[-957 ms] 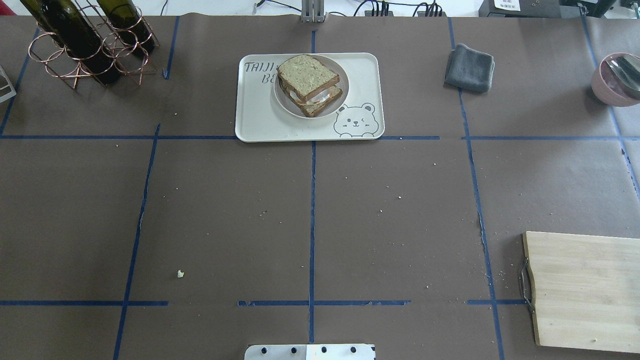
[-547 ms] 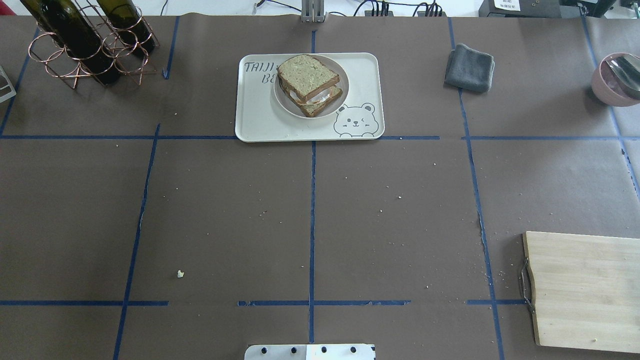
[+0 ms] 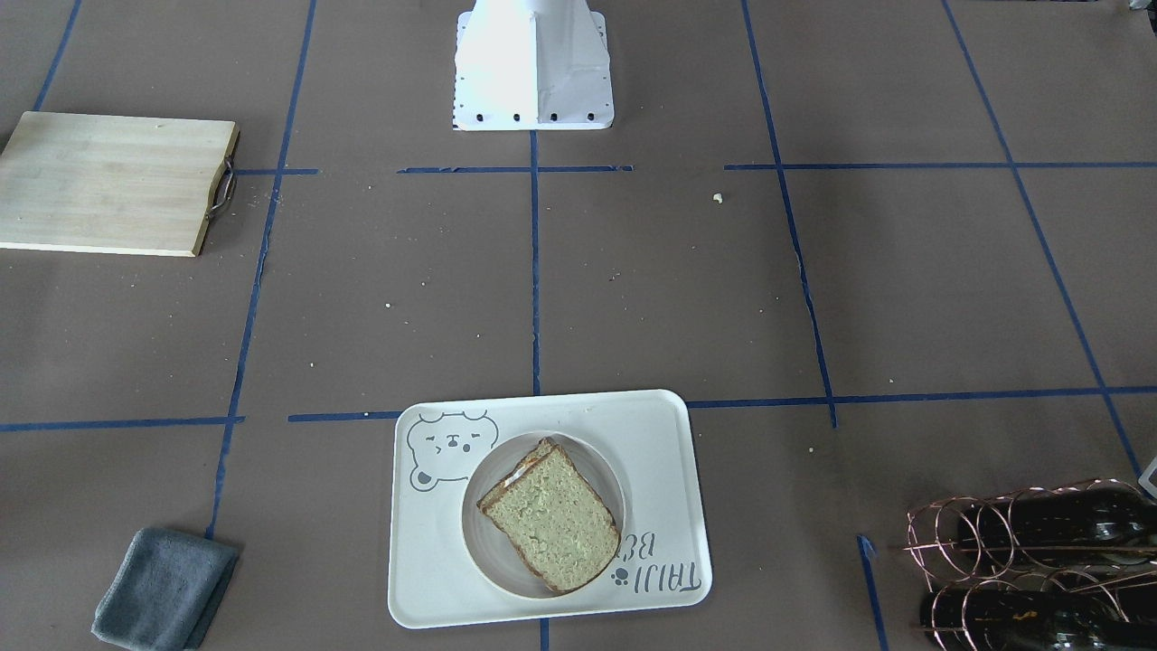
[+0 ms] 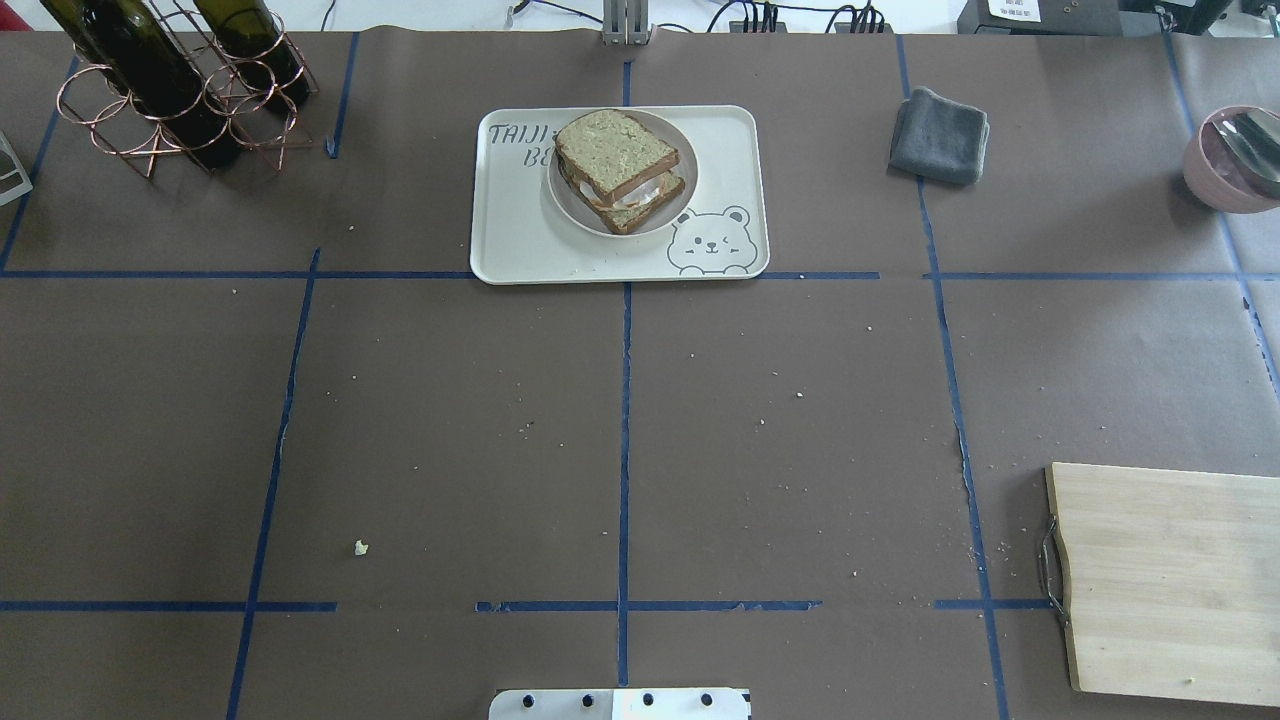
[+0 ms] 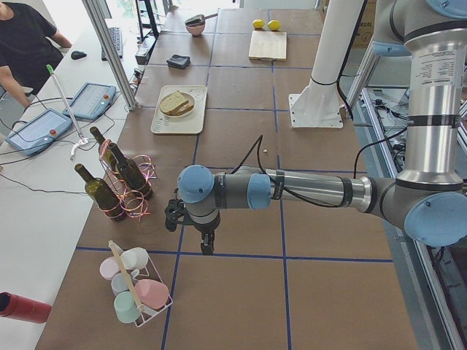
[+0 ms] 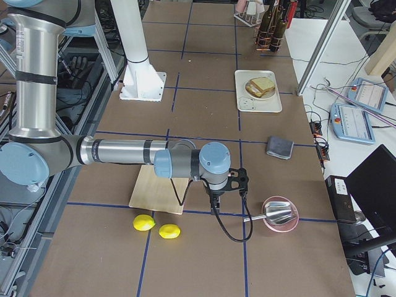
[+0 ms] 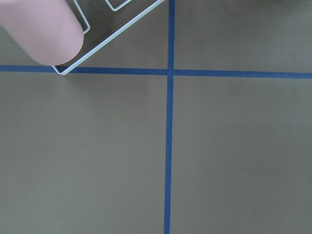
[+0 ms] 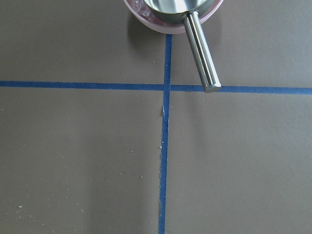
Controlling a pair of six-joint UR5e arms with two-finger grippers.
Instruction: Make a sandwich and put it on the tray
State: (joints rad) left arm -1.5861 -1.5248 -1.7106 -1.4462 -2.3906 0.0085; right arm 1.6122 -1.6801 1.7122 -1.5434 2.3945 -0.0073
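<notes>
The sandwich (image 4: 618, 165), two slices of tan bread with white egg between them, lies on a small round white plate (image 4: 683, 190) on the cream bear tray (image 4: 510, 240) at the far middle of the table. It also shows in the front-facing view (image 3: 551, 515) on the tray (image 3: 425, 579). My left gripper (image 5: 206, 244) hangs far out at the table's left end, near the bottle rack. My right gripper (image 6: 215, 207) hangs at the right end, next to the pink bowl. Both show only in side views, so I cannot tell whether they are open or shut.
A copper wire rack with dark bottles (image 4: 180, 90) stands far left. A grey cloth (image 4: 938, 135) and a pink bowl with a metal ladle (image 4: 1235, 160) are far right. A wooden cutting board (image 4: 1170, 580) lies near right, two lemons (image 6: 143, 223) beyond it. A cup rack (image 5: 135, 288) stands at the left end.
</notes>
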